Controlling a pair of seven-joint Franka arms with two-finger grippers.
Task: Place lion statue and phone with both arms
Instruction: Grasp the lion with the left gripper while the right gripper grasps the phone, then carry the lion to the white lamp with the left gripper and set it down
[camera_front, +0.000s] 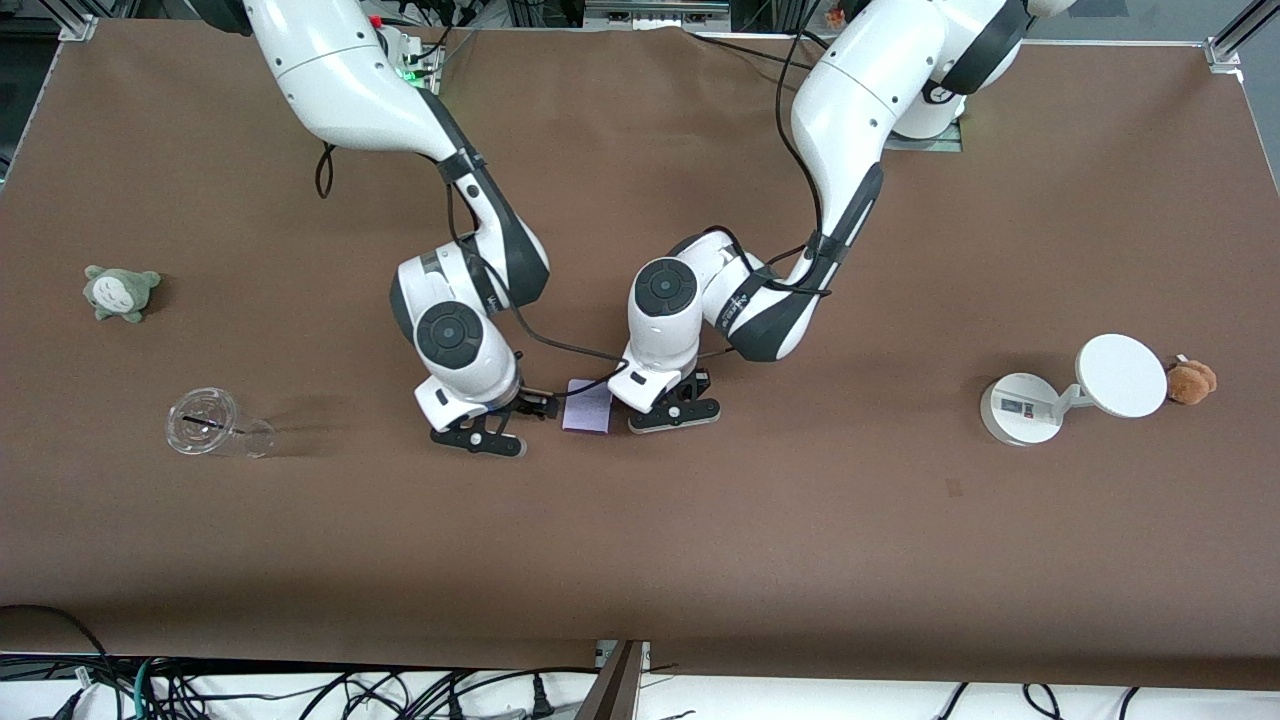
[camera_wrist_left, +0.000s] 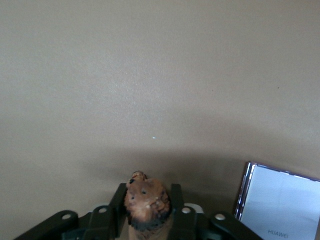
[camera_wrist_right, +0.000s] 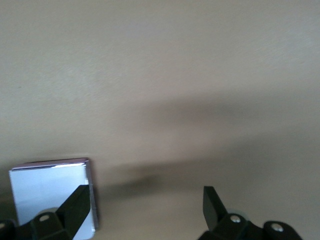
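Note:
The lion statue (camera_wrist_left: 146, 205), orange-brown with a darker end, is clamped between the fingers of my left gripper (camera_wrist_left: 147, 194). The left gripper (camera_front: 672, 412) is low over the table, just beside the phone on the side toward the left arm's end, and it hides the statue in the front view. The phone (camera_front: 588, 405), a pale lavender-white rectangle, lies flat on the table between the two grippers; it also shows in the left wrist view (camera_wrist_left: 280, 205) and the right wrist view (camera_wrist_right: 50, 195). My right gripper (camera_front: 497, 425) is low beside the phone, and the right wrist view shows it (camera_wrist_right: 146, 210) open and empty.
A grey-green plush toy (camera_front: 120, 292) and a clear plastic cup (camera_front: 215, 425) on its side lie toward the right arm's end. A white round-based stand with a disc (camera_front: 1075, 390) and a fluffy brown plush (camera_front: 1190, 382) stand toward the left arm's end. The brown tabletop (camera_front: 700, 560) is bare nearer the camera.

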